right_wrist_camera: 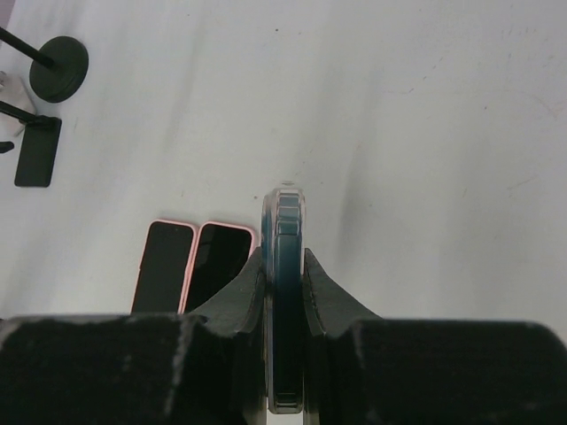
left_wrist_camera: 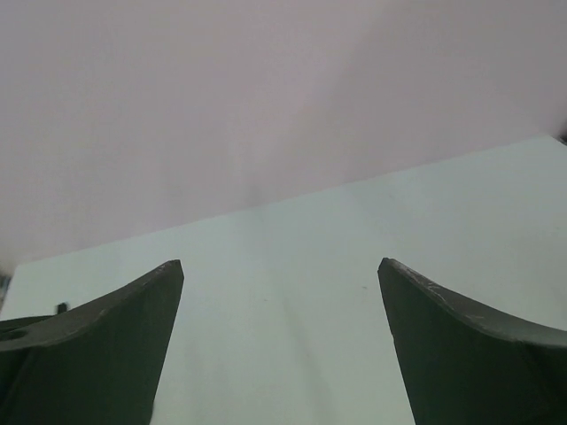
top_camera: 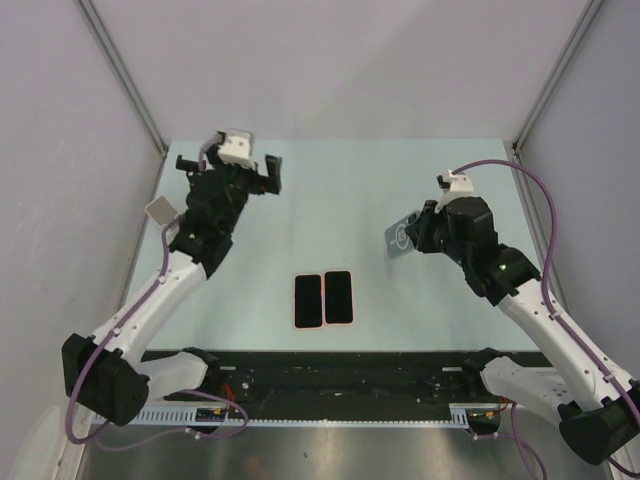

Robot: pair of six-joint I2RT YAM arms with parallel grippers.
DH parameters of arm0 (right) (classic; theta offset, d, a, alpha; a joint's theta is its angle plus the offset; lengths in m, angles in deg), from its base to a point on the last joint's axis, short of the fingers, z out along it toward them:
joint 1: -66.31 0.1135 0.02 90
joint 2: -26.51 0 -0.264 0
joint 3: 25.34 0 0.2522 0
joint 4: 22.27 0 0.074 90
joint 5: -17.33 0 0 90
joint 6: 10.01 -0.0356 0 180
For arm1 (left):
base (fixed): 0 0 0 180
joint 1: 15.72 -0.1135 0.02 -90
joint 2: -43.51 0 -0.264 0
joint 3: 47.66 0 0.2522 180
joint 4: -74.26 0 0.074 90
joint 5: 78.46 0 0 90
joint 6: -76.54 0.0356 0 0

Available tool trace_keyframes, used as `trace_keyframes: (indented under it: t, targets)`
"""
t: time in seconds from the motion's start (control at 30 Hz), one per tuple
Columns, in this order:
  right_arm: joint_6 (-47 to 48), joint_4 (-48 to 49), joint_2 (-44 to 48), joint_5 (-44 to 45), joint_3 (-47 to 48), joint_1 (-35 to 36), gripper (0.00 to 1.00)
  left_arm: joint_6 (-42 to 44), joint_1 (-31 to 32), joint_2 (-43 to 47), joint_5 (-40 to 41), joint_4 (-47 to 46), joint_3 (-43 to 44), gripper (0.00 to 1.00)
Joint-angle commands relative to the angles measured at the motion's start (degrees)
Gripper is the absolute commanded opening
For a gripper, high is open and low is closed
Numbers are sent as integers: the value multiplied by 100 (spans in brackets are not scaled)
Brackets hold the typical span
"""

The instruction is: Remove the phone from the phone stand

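Pinches phone edgewise in right gripper over tabletop's right side, clear of phone stand by left edge, likely for handing to left gripper; holds left gripper spread, empty.

Left fingers spread wide; right fingers clamped.

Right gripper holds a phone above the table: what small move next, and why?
Probably hold the phone nearly still for the left gripper to take. The right gripper is shut on it edge-on in the air, and the left gripper is open, empty.
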Motion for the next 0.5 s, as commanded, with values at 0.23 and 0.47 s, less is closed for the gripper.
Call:
trace_keyframes:
  t: [0.23, 0.47]
  targets:
    - [-1487, 140, -114, -470, 135, -104, 0, 1426, 3739, 480, 990, -648, -1220, 96]
    - [-2138, 26, -131, -470, 135, -87, 0, 2155, 5163, -56, 1376, -1387, -1536, 98]
